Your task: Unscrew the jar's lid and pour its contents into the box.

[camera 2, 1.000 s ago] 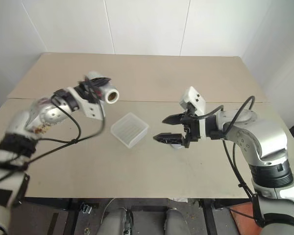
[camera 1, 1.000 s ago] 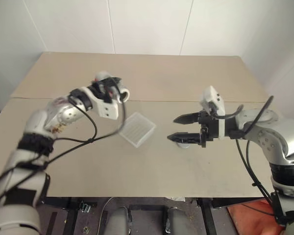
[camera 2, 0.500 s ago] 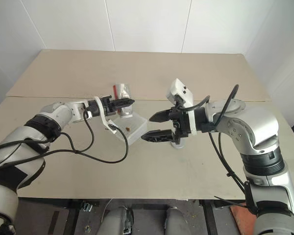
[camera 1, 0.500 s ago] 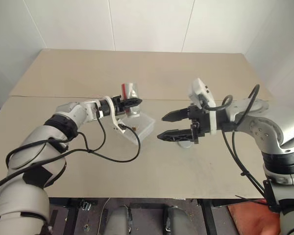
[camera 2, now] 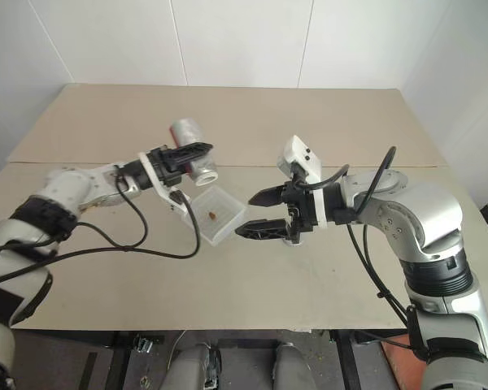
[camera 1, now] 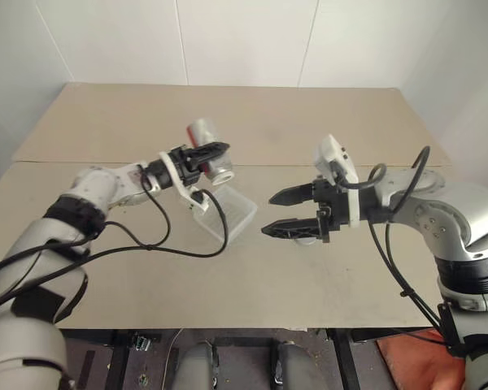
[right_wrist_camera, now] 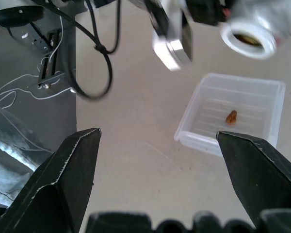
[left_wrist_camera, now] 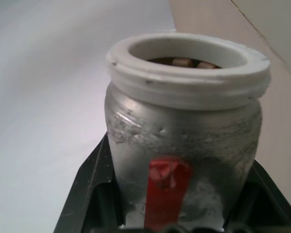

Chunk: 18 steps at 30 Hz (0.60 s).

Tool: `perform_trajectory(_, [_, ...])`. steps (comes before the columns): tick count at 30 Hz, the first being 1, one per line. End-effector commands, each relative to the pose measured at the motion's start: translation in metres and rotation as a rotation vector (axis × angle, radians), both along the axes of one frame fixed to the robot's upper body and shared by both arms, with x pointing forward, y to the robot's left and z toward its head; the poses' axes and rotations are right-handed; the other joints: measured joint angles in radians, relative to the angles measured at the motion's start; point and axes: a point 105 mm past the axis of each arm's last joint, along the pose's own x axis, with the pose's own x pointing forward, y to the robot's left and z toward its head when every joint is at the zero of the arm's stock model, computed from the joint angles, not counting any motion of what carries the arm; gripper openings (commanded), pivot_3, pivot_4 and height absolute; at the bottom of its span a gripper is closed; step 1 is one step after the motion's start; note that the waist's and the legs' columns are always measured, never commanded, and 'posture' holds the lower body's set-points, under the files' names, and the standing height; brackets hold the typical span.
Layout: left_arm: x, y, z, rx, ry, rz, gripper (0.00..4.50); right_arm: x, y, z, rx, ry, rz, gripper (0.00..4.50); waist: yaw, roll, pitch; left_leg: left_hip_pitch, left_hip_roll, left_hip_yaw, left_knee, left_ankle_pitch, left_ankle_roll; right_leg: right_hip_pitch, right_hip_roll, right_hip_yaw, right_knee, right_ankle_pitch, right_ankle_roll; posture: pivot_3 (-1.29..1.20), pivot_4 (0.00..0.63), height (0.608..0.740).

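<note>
Pouring appears unfinished: the open jar (camera 2: 191, 145) is clamped in the left gripper (camera 2: 181, 156) above the box (camera 2: 217, 213), mid-desk, where a brown piece (right_wrist_camera: 231, 116) lies, while the right gripper (camera 2: 256, 214) is held wide apart nearby, so pouring out the rest is likely needed next.

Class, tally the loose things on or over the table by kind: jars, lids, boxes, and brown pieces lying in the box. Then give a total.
Jar: 1
Lid: 1
Box: 1
Brown piece in the box: 1
Total: 4
</note>
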Motion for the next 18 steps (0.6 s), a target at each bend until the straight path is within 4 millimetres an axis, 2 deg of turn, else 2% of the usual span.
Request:
perform_trajectory(1, [-0.003,0.021,0.022,-0.530,0.337,0.081,1.93,-0.004,-0.002,0.014,0.046,-0.098,0.017,4.46,-0.003,0.001,0.000,0.000,0.000,0.000,0.001,0.000,0.000,0.000,0.000,0.001,0.001,0.000,0.000,0.00,0.150,0.740])
perform_trajectory(2, [-0.004,0.030,0.020,-0.708,0.487,0.100,1.93,-0.003,-0.002,0.015,0.057,-0.105,0.012,4.46,-0.004,0.001,0.000,0.001,0.001,0.000,0.001,0.000,0.000,0.000,0.000,0.001,0.001,0.000,0.000,0.00,0.150,0.740])
perform_trajectory(5, [-0.007,0.043,0.013,-1.046,0.818,0.072,1.93,0.000,-0.002,0.015,0.084,-0.120,-0.010,4.46,-0.001,0.000,0.000,0.000,0.001,-0.002,0.005,0.000,0.000,0.001,0.000,0.001,0.003,0.000,0.000,0.00,0.150,0.740])
perform_trajectory(7, [-0.008,0.047,0.006,-1.164,0.951,0.059,1.93,0.002,-0.002,0.016,0.103,-0.125,-0.028,4.46,-0.001,0.000,0.000,0.000,0.001,-0.003,0.007,0.000,0.000,0.002,0.001,0.000,0.002,0.000,0.000,0.00,0.150,0.740])
perform_trajectory(9, [-0.009,0.050,-0.007,-1.231,1.054,0.070,1.93,0.005,-0.001,0.018,0.124,-0.121,-0.050,4.46,-0.001,0.000,0.000,0.002,0.000,-0.003,0.007,0.000,0.000,0.004,0.001,0.001,0.001,0.000,0.000,0.00,0.150,0.740])
perform_trajectory(13, [-0.010,0.050,-0.033,-1.352,1.200,0.090,1.93,0.006,-0.002,0.021,0.151,-0.128,-0.078,4.46,-0.003,0.000,0.000,0.020,0.000,-0.002,0.004,0.000,0.001,0.022,0.001,0.000,-0.003,-0.001,0.000,0.00,0.150,0.740])
perform_trajectory(18, [-0.010,0.049,-0.061,-1.377,1.223,0.141,1.93,0.007,-0.004,0.025,0.172,-0.132,-0.098,4.46,0.002,0.000,0.000,0.021,0.000,-0.003,0.004,0.000,0.000,0.022,0.002,0.001,-0.003,0.000,0.000,0.00,0.150,0.740])
